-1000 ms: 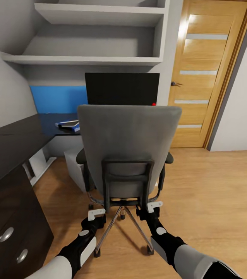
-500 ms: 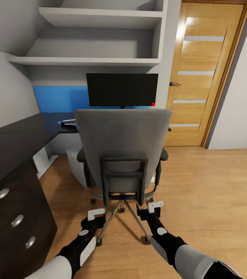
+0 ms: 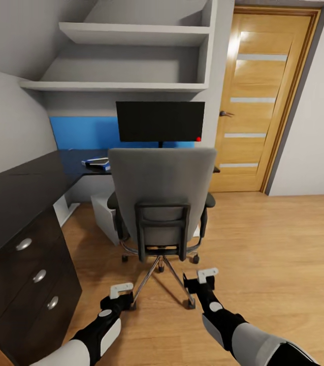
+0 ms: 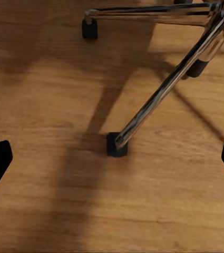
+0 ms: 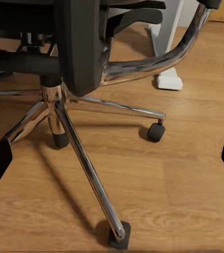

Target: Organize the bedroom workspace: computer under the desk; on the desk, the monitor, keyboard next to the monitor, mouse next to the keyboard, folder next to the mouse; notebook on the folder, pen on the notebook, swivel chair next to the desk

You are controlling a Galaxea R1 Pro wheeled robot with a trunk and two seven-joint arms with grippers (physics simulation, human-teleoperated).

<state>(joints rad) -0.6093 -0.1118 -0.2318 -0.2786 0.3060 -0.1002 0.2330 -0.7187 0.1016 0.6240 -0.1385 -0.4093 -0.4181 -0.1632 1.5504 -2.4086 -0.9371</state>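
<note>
Before desk (image 3: 30, 185): one swivel chair (image 3: 161, 188), back toward camera, five chrome legs on casters. One monitor (image 3: 160, 121) and one blue folder (image 3: 97, 162) on desktop. Left gripper (image 3: 118, 292) and right gripper (image 3: 203, 277) low behind chair, both spread, empty.

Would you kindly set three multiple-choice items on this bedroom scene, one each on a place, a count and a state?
1. Where does the bright blue flat folder lie?
A. on the matte black desk
B. on the chair seat
C. on the floor

2. How many round silver knobs show on the dark drawer front?
A. one
B. three
C. five

3. How are both grippers?
A. shut on the chair
B. holding a pen
C. open, empty

Answers: 1 A, it rests on the desktop left of the black flat monitor. 2 B, three in a slanting row. 3 C, left gripper and right gripper hang short of the grey swivel chair.
</note>
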